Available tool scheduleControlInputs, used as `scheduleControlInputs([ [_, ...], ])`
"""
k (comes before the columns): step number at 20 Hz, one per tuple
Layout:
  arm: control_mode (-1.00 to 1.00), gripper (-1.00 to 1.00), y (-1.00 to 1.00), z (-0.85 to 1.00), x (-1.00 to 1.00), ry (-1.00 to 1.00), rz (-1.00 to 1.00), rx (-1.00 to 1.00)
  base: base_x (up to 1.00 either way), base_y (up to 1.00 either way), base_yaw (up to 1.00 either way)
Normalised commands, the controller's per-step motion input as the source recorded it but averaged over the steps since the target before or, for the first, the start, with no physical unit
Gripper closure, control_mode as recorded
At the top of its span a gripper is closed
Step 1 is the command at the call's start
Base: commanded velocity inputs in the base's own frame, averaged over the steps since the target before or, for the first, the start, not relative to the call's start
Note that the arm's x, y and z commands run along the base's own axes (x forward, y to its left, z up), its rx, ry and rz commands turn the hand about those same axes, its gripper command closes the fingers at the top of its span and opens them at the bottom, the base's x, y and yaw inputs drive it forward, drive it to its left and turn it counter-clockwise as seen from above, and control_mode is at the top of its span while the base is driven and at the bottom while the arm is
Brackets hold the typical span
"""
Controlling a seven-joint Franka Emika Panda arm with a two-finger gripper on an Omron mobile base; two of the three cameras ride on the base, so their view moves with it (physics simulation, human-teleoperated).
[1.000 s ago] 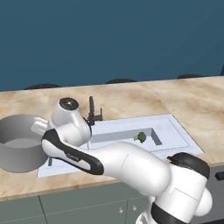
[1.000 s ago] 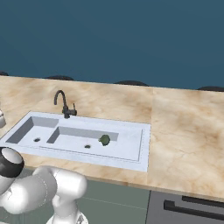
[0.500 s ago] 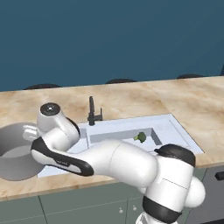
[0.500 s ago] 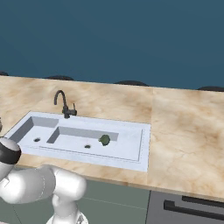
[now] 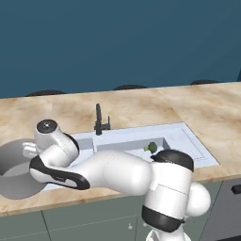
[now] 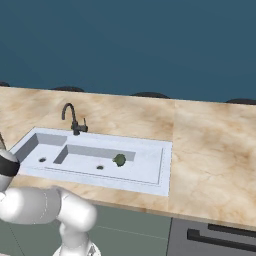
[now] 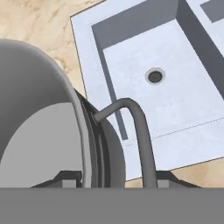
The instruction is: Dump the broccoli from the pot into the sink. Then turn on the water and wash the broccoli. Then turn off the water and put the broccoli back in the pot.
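**Broccoli's dumped, pot still in my claw**

Since the floret is already out of the pot, I'd call step one basically done. Going big to small:

The tan marbled stone counter (image 6: pixel 210 150) runs the whole width, and the pale bluish-white rectangular two-basin sink (image 6: pixel 150 185) is set into it. No water is visible anywhere, so as far as I can judge the tap hasn't been turned on.

Next down, the wide round grey metal pot (image 5: pixel 14 164) sits over the counter just left of the sink, and looks empty from what I can see of its inside. In my hand view its wall and dark loop handle (image 7: pixel 135 118) are right up against the camera, and my claw (image 7: pixel 111 177) is clamped across the rim by that handle, one fingertip on each side of the wall. I can't tell whether the pot is resting on the counter or hanging in my grip.

The slim dark curved faucet (image 6: pixel 73 119) stands at the back rim of the sink.

Smallest: the little dark-green broccoli floret (image 6: pixel 119 160) lies on the floor of the wide basin, apart from the drain.

Left to do: set the pot down, water on, wash, water off, floret back in.

No brands, labels or writing visible on anything but my arm's black band.
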Motion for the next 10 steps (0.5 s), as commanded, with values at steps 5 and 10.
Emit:
scheduleControlInputs([
  [5,-1.0,1.0,0.17,-0.31,0.2,0.0,0.0,0.0,0.0,0.0,0.0],
  [10,-1.0,1.0,0.24,-0.29,0.2,0.0,0.0,0.0,0.0,0.0,0.0],
])
